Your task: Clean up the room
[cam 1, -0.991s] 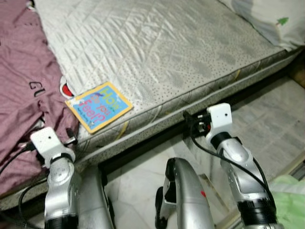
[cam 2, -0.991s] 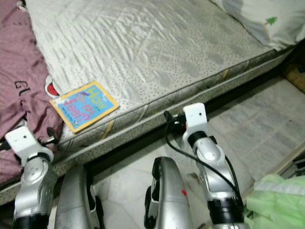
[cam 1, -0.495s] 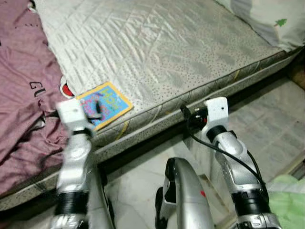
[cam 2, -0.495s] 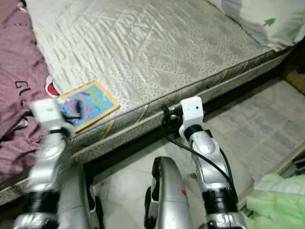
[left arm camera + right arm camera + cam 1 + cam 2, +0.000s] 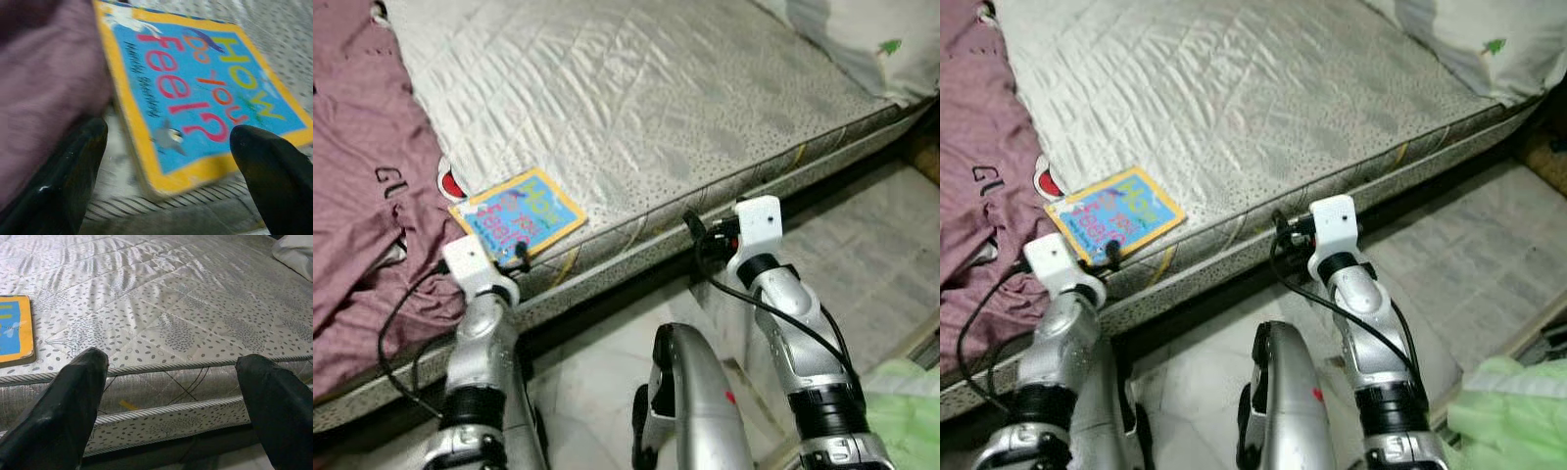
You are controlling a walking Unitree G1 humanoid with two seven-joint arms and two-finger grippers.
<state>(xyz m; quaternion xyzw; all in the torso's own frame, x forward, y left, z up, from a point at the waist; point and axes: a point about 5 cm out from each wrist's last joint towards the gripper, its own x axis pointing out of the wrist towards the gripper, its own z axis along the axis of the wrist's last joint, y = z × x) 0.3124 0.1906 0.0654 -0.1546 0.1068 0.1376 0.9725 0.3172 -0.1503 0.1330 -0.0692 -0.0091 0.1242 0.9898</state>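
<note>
Bed mattress [image 5: 656, 98]: grey quilted, spanning our view. Maroon blanket [image 5: 362, 196]: heaped over its left part. Book [image 5: 517, 216]: blue cover, yellow border, flat near the mattress's front edge, touching the blanket. Our left claw [image 5: 166, 186]: spread open at the book's near corner. Our right claw [image 5: 171, 396]: spread open, facing the mattress side.

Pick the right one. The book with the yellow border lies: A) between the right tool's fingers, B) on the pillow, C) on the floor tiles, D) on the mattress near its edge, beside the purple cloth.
D: the book lies flat on the mattress near its front edge, next to the purple cloth, with the open left tool just before it.
</note>
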